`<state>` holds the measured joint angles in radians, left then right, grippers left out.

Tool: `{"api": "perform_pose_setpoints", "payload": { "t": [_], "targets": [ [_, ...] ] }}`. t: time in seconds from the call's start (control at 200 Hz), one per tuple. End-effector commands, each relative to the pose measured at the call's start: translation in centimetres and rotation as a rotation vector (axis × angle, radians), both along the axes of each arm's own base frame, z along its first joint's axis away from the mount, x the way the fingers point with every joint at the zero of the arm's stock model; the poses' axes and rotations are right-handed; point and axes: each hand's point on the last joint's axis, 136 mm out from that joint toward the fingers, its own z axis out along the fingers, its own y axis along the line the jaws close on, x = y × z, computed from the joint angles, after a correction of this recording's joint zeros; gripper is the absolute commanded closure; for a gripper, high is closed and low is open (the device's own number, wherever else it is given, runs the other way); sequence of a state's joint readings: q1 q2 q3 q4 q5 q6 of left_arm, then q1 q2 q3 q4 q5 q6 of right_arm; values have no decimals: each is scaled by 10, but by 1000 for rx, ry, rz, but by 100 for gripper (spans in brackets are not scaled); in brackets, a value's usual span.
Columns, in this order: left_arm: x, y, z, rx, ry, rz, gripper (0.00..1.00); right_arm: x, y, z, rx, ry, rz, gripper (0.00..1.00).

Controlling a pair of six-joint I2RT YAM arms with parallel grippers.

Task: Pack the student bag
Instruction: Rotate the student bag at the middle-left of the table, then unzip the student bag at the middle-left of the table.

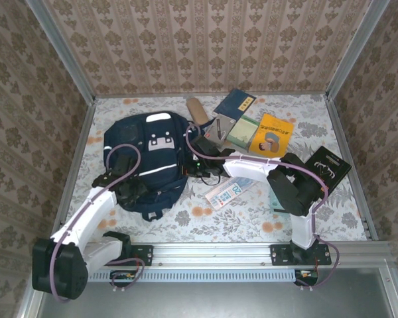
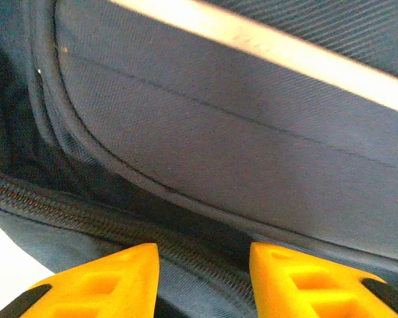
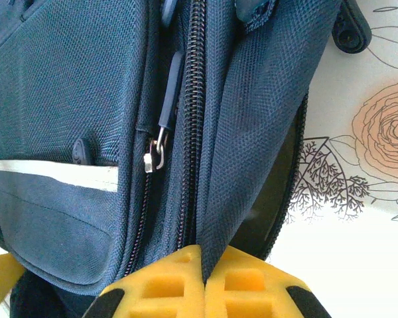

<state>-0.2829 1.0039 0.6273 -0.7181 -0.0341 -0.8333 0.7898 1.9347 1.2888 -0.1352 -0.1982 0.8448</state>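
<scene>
Navy woven fabric under both wrists: the student bag [image 1: 149, 156] lies flat, left of centre on the table, top end away from the arms. Left arm reaches forward from its base, white link angled inward, wrist set down on the bag's near-left part. Left gripper [image 2: 202, 285]: orange fingers part-way apart, with the zip edge [image 2: 86, 215] and a ridge of fabric beyond them and nothing caught between. Right arm folds back on itself: upper link rises from its base, white forearm runs leftward across the table, wrist tipped down at the bag's right side. Right gripper [image 3: 202, 281] is pressed together, a fold of the bag's side panel pinched between the fingertips. A zip pull [image 3: 162, 129] hangs beside that fold, and a white stripe [image 3: 53, 173] crosses the front pocket. The table is covered by a pale cloth [image 1: 331, 218] printed with orange roses and grey leaves. Right of the bag lie a yellow book [image 1: 273, 132], a dark blue book [image 1: 235, 103], a pale green book [image 1: 242, 131] and a black booklet [image 1: 328, 164]. A white printed packet [image 1: 229, 192] sits near the bag's right edge. Brown damask wallpaper [image 1: 205, 40] on three walls, aluminium posts at the corners. An aluminium rail [image 1: 219, 252] along the near edge carries both bases.
</scene>
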Motion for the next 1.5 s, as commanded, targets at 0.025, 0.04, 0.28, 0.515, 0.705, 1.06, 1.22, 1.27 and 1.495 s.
{"api": "perform_pose_setpoints", "payload": {
  "t": [0.025, 0.04, 0.28, 0.515, 0.705, 1.06, 1.22, 1.27, 1.495],
  "targets": [
    [-15, -1, 29, 2, -80, -74, 55, 4, 4, 12, 23, -12, -16, 100],
    [-18, -2, 30, -3, -86, -79, 55, 4, 4, 12, 23, -12, -16, 100],
    [-40, -26, 46, -54, -193, -240, 55, 3, 9, 8, 32, 5, -8, 100],
    [-43, -71, 51, -111, -245, -486, 58, 2, 8, 7, 28, 10, -5, 100],
    [-47, -77, 33, -94, -182, -536, 59, 0, 7, 6, 25, 12, -5, 100],
    [-48, -81, 13, -88, -131, -557, 60, 1, 8, 8, 31, 12, -3, 100],
    [-43, -82, 11, -75, -140, -561, 63, 0, 9, 8, 34, 13, 1, 100],
    [-42, -82, 11, -66, -141, -560, 65, 0, 9, 7, 33, 16, 1, 100],
    [-43, -86, 10, -68, -128, -575, 100, 1, 8, 8, 34, 16, -3, 100]
  ]
}}
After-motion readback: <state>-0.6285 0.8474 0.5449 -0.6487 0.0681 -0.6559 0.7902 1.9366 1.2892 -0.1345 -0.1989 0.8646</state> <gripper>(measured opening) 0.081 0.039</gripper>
